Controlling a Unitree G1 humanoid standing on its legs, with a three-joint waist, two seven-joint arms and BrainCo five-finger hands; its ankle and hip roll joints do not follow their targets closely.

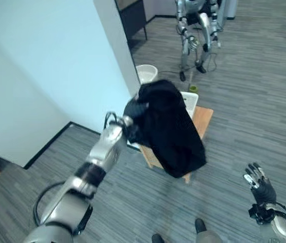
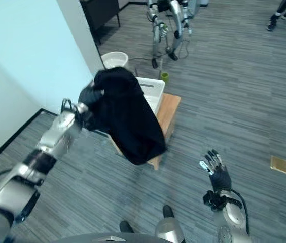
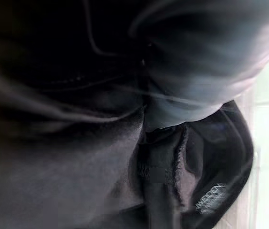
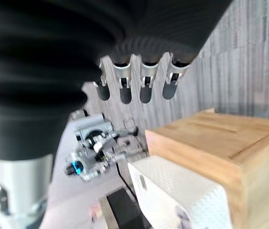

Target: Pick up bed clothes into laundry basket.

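Left hand [image 1: 133, 112] fingers buried in black garment [image 1: 171, 129], grip can't be judged. Garment hangs raised over white basket [image 2: 150, 93] on wooden tabletop [image 2: 169, 112]. Right hand [image 2: 217, 174] fingers straight, idle, low, well apart. Judged late stage: lift done, drop into basket left. Garment label print partly readable.

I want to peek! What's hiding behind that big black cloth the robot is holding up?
Behind the hanging black cloth peek a white plastic laundry basket and wooden table. The basket's inside is partly covered.
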